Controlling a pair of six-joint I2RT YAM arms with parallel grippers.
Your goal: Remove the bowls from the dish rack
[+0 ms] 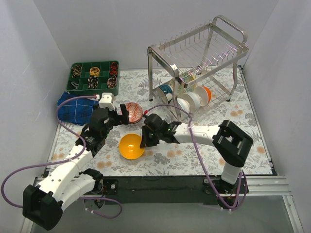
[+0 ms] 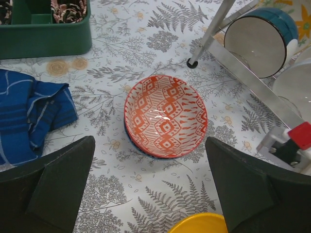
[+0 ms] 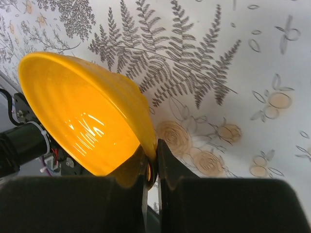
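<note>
- The right pincer point(image 3: 151, 170), closest to the right wrist lens, is pressed together on the rim of the orange bowl point(image 3: 82, 121), one finger inside the wall and one outside.
- The orange bowl hangs tilted from that grip, its glossy inside turned toward the arm bases; it sits at the pincer's tip, over the fern-print table point(image 1: 194, 150) in front of the arms. Whether its underside touches the table cannot be told.
- The left pincer point(image 2: 149, 143) is spread wide and holds nothing, its two dark fingers standing either side of the red-and-white bowl point(image 2: 165, 116) and apart from it.
- The red-and-white bowl rests upright on the table, nested in a blue bowl point(image 2: 132, 141) whose edge shows beneath it, just beyond the orange bowl and well clear of the rack.
- The dish rack point(image 1: 194, 53) stands at the far right of the table; on its lower tier a teal bowl point(image 1: 164, 91) leans on edge at the left end, with white bowls point(image 1: 190, 101) lined up on edge beside it.
- A green tray point(image 1: 95, 77) sits at the far left, with a blue cloth point(image 1: 75, 107) crumpled just in front of it.
</note>
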